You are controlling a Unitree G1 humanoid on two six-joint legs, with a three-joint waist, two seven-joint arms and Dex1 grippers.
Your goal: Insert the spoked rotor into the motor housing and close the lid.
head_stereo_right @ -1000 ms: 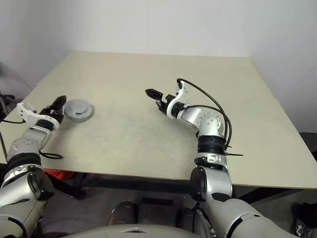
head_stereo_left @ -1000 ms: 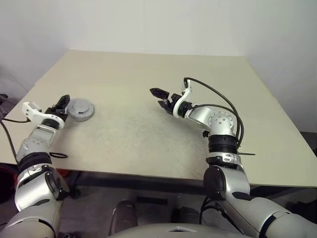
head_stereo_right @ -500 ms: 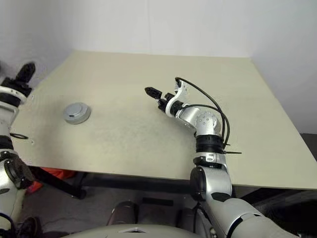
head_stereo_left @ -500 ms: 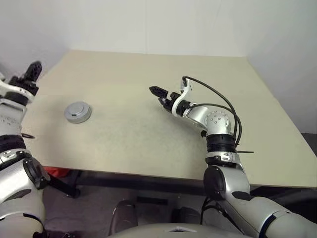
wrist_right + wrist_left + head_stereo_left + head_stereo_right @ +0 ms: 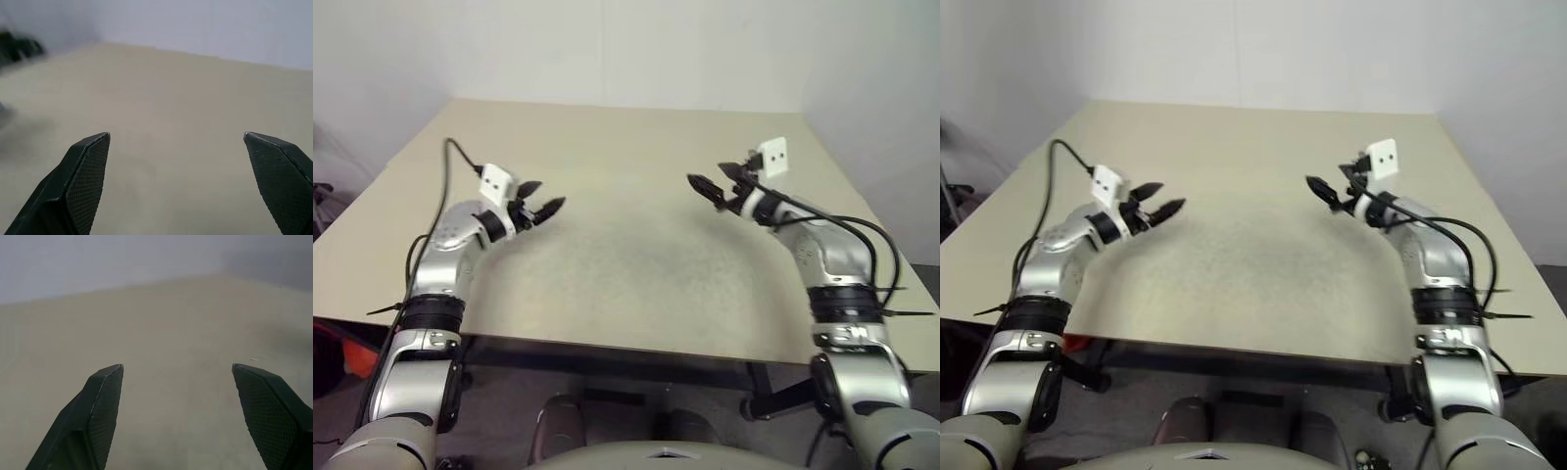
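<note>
Head cameras look forward and down from above over the beige worktop, both eyes sharing both arms. Each wrist camera sits low, facing level along its own spread fingers across that same worktop.

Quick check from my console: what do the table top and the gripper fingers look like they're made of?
The table looks like a beige matte laminate or painted board: even colour, no grain, no glare. The right gripper's fingers look like black moulded plastic or rubber with a fine cross-hatched grip texture; the left gripper's fingers show the same pattern. The exact material can't be told.
</note>
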